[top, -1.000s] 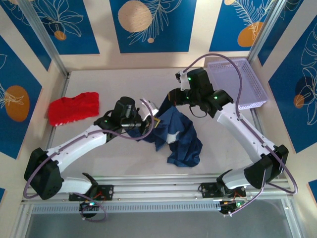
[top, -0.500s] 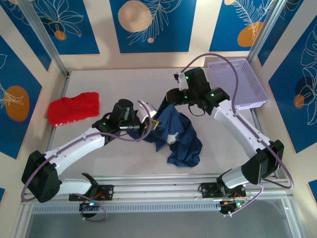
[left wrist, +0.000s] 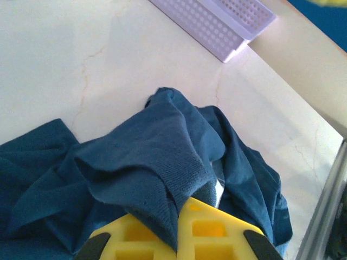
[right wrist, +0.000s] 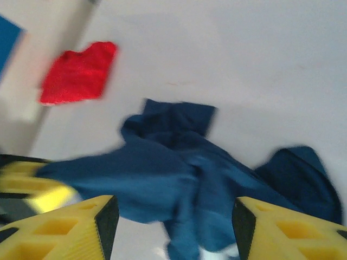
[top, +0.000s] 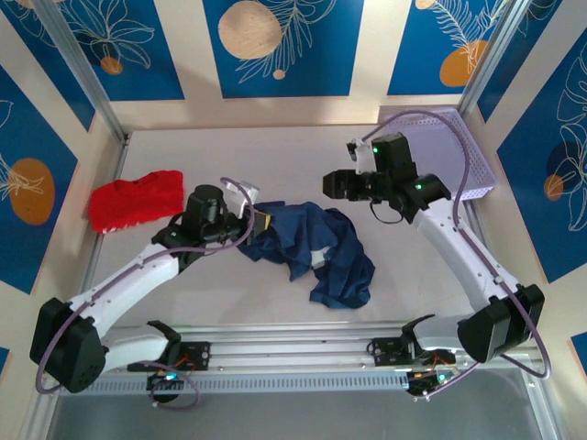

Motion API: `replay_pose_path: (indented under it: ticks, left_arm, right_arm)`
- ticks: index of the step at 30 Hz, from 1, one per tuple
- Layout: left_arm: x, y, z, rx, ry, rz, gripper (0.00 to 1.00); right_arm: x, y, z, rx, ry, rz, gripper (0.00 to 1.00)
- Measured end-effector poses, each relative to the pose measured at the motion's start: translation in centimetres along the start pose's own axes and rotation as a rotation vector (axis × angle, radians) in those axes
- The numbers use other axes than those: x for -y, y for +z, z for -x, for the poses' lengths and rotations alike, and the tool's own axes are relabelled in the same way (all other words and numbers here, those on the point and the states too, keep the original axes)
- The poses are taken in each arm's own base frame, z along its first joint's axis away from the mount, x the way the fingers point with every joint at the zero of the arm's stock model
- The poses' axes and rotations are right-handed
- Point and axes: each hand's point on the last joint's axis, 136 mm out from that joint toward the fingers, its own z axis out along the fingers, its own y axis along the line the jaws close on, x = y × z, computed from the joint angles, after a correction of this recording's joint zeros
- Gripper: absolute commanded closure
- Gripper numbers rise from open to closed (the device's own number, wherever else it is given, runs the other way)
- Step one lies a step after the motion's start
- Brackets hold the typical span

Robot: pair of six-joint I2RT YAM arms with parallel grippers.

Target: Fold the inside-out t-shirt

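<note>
Navy t-shirt (top: 321,252) lies crumpled, middle of surface (top: 229,156). Left fingers (left wrist: 217,230) clenched on cloth fold at shirt's left edge. Right fingers (right wrist: 59,233) spread, empty, hovering near shirt's far side. Likely best: right takes far hem or shoulder, both draw apart, flatten before folding.

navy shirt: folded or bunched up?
Bunched, not folded. The navy shirt lies in a crumpled heap on the table, one edge pinched in the left tool; the right tool is open, clear of it.
</note>
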Motion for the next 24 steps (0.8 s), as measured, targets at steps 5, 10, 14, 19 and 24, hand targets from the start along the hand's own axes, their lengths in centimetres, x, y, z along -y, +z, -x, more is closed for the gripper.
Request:
replay_pose_path:
  ticks: [5,10,14,19,24]
  left_arm:
    - [-1.3,-0.2,0.2,0.012,-0.042,0.055,1.00]
    - [-1.7,-0.3,0.5,0.016,-0.051,0.077,1.00]
    - [-1.9,-0.4,0.8,0.024,-0.053,0.091,1.00]
    - [-2.7,-0.8,1.5,0.043,-0.072,0.140,1.00]
    - [-3.9,-2.8,4.4,0.126,-0.095,0.219,1.00]
  right_arm:
    - [6.2,4.2,-8.3,-0.197,0.101,-0.206,0.39]
    - [9.0,6.5,-13.9,-0.314,0.135,-0.333,0.39]
    - [10.6,8.2,-15.5,-0.328,0.158,-0.382,0.65]
    - [12.0,7.7,-14.1,-0.267,0.148,-0.436,0.94]
    - [11.2,3.8,-8.6,-0.101,0.108,-0.435,1.00]
